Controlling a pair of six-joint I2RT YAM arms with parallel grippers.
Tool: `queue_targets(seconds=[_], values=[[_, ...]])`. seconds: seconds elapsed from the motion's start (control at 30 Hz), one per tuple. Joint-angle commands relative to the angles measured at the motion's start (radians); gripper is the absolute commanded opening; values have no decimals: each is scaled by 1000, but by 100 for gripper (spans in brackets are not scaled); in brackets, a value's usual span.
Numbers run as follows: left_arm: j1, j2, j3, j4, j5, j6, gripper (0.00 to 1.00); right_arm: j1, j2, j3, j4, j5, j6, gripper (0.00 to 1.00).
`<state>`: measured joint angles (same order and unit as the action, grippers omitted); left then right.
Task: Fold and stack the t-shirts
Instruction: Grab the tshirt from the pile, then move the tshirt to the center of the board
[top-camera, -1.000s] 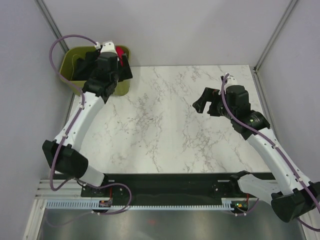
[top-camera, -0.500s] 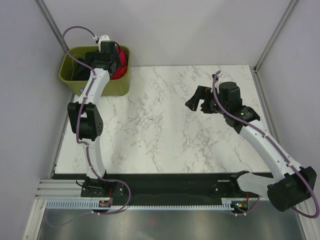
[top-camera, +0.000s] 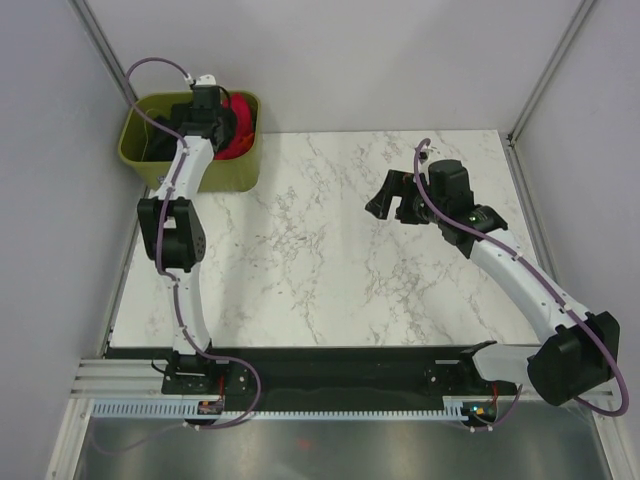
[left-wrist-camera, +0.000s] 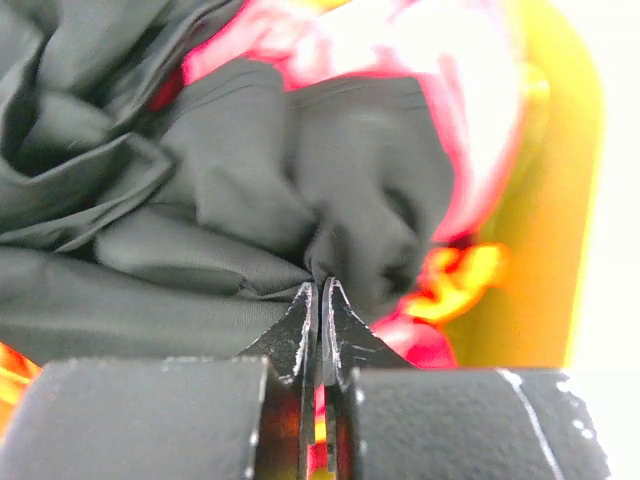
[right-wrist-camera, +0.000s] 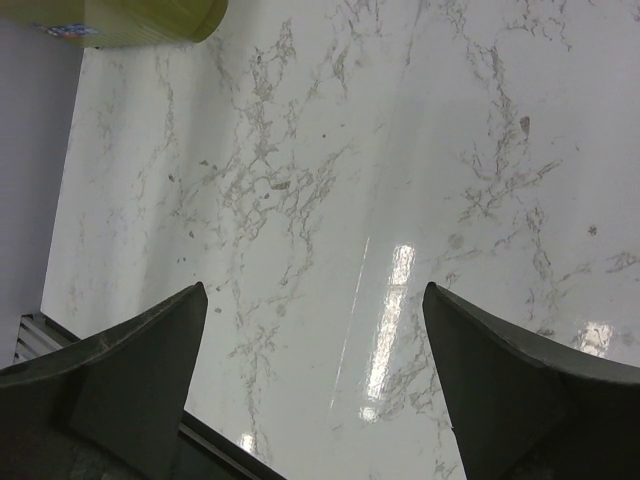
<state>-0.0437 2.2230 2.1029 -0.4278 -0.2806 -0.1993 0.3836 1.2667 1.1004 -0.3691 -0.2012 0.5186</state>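
My left gripper (top-camera: 205, 115) reaches down into the olive-green bin (top-camera: 236, 176) at the back left. In the left wrist view its jaws (left-wrist-camera: 322, 287) are pressed together, pinching a fold of the crumpled black t-shirt (left-wrist-camera: 230, 190). A bright pink-red t-shirt (left-wrist-camera: 400, 40) lies behind the black one, and orange cloth (left-wrist-camera: 465, 275) shows beside the bin's yellow-green wall (left-wrist-camera: 550, 220). Pink-red cloth also shows in the bin in the top view (top-camera: 238, 115). My right gripper (top-camera: 390, 208) hovers open and empty over the marble table (top-camera: 300, 250), its wide-apart fingers (right-wrist-camera: 312, 288) pointing down at bare tabletop.
The bin sits on the table's back left corner; its base shows at the top left of the right wrist view (right-wrist-camera: 120, 20). Grey walls enclose the table on three sides. The table's dark front edge (right-wrist-camera: 215, 445) lies below the right fingers.
My left arm has stretched out and lowered its gripper from above the bin down into it. My right gripper has moved a little left and down.
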Motion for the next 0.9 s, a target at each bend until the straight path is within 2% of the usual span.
queue_targets(seconds=[0.0,0.23,0.43,0.5,0.6,0.63,0.7,0.73,0.8,0.83,0.87], values=[[-57,-138,45,112,81,81,2,3,-4,39,52,-15,-8,98],[-211,-365,43,198,90,182,2,3,-52,26,50,-15,-5,98],[-360,-617,-17,222,190,167,2,3,-104,21,16,23,6,98],[-393,-719,-84,225,247,129,2,3,-115,24,-14,45,8,98],[-406,-857,-243,228,371,-6,2,5,-147,32,-60,86,8,98],[-404,-899,-356,228,398,-37,2,3,-156,30,-82,98,8,98],[-409,-1004,-487,238,472,-98,2,3,-184,23,-100,111,0,98],[-410,-1040,-627,238,488,-126,2,3,-193,18,-125,120,0,98],[-415,-1114,-789,254,515,-237,2,1,-223,0,-152,150,0,98],[-413,-1173,-951,265,571,-264,2,3,-233,-10,-172,158,1,98],[-418,-1201,-1030,273,593,-296,2,3,-245,-36,-182,173,6,98]])
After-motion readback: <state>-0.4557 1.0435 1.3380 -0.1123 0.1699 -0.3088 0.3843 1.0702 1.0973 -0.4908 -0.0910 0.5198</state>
